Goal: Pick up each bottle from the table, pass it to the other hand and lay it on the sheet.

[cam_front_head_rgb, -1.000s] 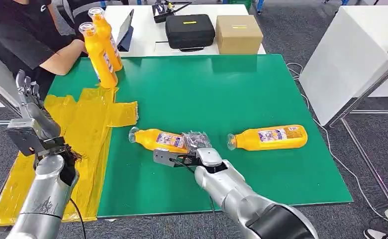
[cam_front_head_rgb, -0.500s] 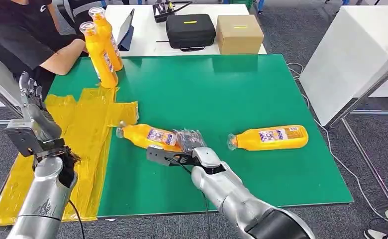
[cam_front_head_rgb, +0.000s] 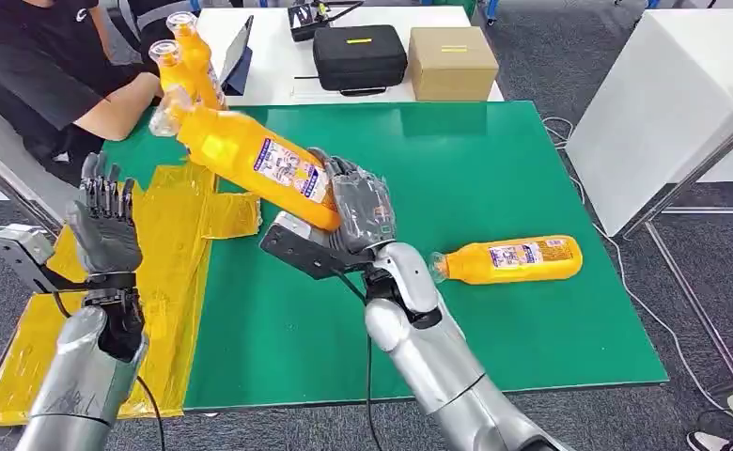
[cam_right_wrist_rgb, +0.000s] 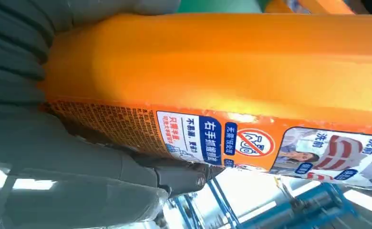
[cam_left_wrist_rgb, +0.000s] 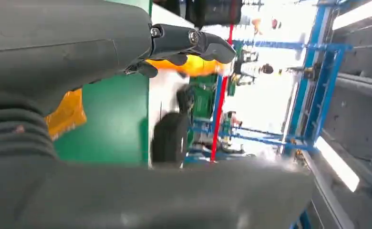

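Gripping the raised orange bottle (cam_front_head_rgb: 255,166) by its base end, the right hand (cam_front_head_rgb: 358,209) holds it well above the green table (cam_front_head_rgb: 494,169), cap tilted up and away toward the far left. Over on the near left, the left hand (cam_front_head_rgb: 106,225) stands upright with its fingers apart and nothing in them, above the yellow sheet (cam_front_head_rgb: 161,254) that covers the table's left side and hangs over its near edge.

The bottle looks like stiff, smooth plastic, full and fairly heavy I would judge, so held at one end it will want to droop at the cap. Its glossy label (seen close in the right wrist view) may slide against the fingers. For the handover, the free middle and neck seem the sensible place for the left hand to take hold.

A second bottle (cam_front_head_rgb: 508,260) lies on its side on the green to the right, its cap end showing right beside the right arm in the head view. Between the two hands there is open room above the table. Farther off at the far left corner, two upright bottles (cam_front_head_rgb: 189,80) stand by a person's arm (cam_front_head_rgb: 118,108), and the raised cap sits close in front of them, so a swing that way could knock them.
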Robot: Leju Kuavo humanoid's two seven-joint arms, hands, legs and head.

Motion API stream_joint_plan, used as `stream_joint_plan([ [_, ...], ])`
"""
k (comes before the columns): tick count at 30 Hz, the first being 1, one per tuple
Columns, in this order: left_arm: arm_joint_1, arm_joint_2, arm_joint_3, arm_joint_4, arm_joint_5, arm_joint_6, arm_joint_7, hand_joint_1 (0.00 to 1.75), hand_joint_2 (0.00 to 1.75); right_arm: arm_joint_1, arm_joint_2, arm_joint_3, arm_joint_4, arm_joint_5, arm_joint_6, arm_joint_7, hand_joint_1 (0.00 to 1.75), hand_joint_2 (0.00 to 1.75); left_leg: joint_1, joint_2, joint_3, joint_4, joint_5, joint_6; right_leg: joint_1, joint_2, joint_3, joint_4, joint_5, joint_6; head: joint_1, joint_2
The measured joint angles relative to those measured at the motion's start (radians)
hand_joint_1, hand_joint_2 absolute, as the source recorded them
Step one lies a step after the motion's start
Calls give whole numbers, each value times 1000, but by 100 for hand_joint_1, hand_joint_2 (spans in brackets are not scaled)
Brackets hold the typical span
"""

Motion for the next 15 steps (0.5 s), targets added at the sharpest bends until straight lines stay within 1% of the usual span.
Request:
stream_joint_plan([
  [8, -15, -39, -33, 51, 55, -87, 32, 0, 175, -41, 15, 18, -1, -22, -11, 9, 175, 175, 0, 0, 0, 0, 0, 0, 0, 0, 0, 0, 0, 0, 0, 0],
  [15, -26, -59, -59, 58, 58, -88, 38, 0, 175, -63, 32, 24, 24, -26, -18, 9, 175, 175, 0, 0, 0, 0, 0, 0, 0, 0, 0, 0, 0, 0, 0, 0],
])
